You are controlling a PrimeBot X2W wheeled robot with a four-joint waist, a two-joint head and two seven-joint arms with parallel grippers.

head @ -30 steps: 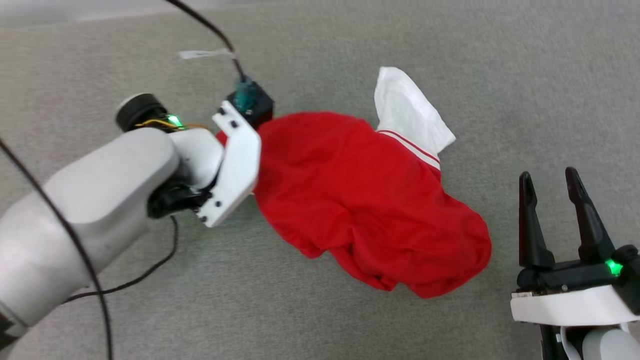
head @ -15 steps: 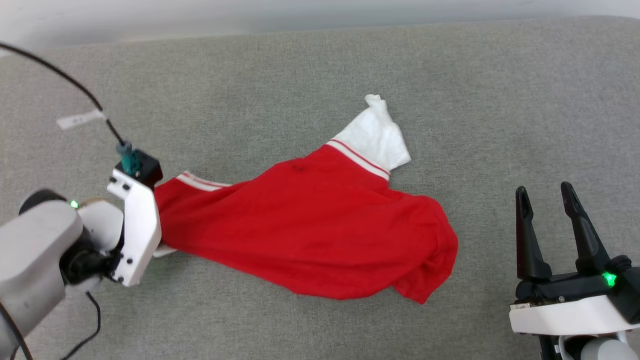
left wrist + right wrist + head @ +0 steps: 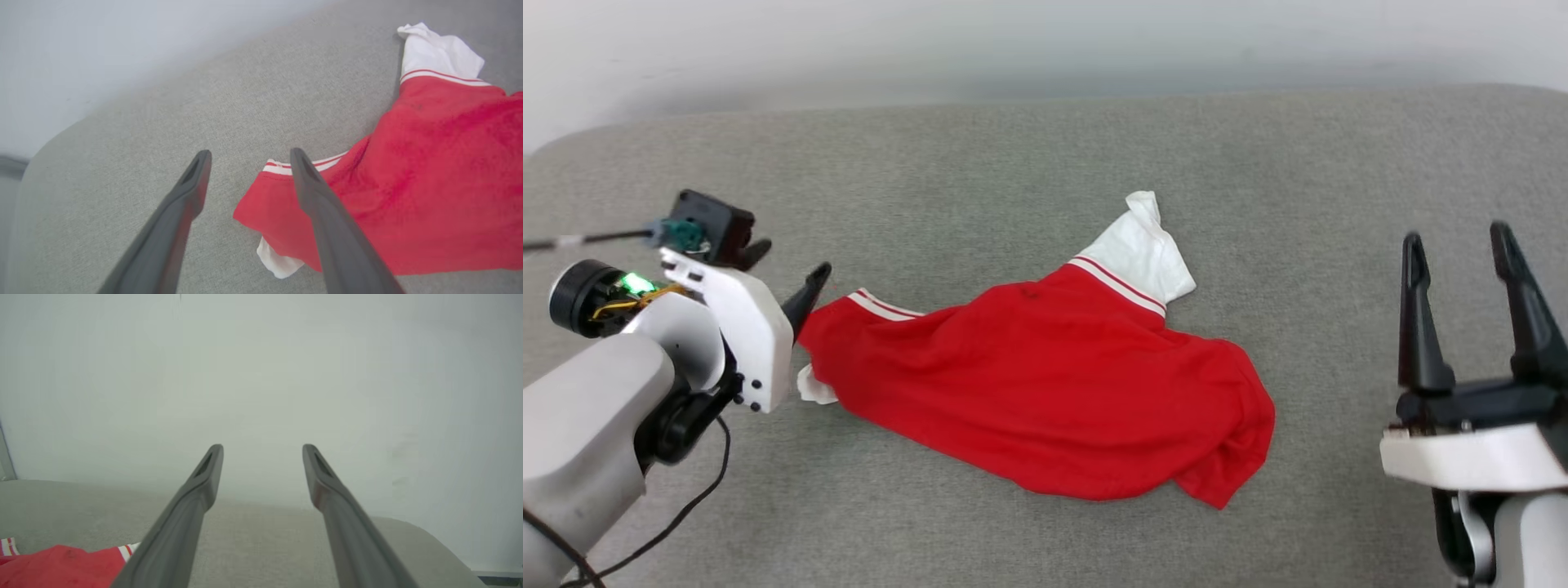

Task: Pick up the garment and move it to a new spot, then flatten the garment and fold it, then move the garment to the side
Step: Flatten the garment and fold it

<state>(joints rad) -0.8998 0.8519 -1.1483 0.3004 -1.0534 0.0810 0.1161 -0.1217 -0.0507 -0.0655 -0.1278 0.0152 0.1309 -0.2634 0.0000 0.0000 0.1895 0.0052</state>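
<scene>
Lying rumpled, the shirt (image 3: 1045, 392) looked due for flattening (its move seemingly done), calling for left gripper (image 3: 791, 260) and right gripper (image 3: 1455, 237), both spread empty, to pinch opposite edges.

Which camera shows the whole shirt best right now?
Head view: the whole shirt lies in frame. The left wrist view shows its striped near end but crops the right side. The right wrist view catches a red corner at lower left.

Bright, even, diffuse light, shadows faint; wrist views blur the near fingers.
</scene>
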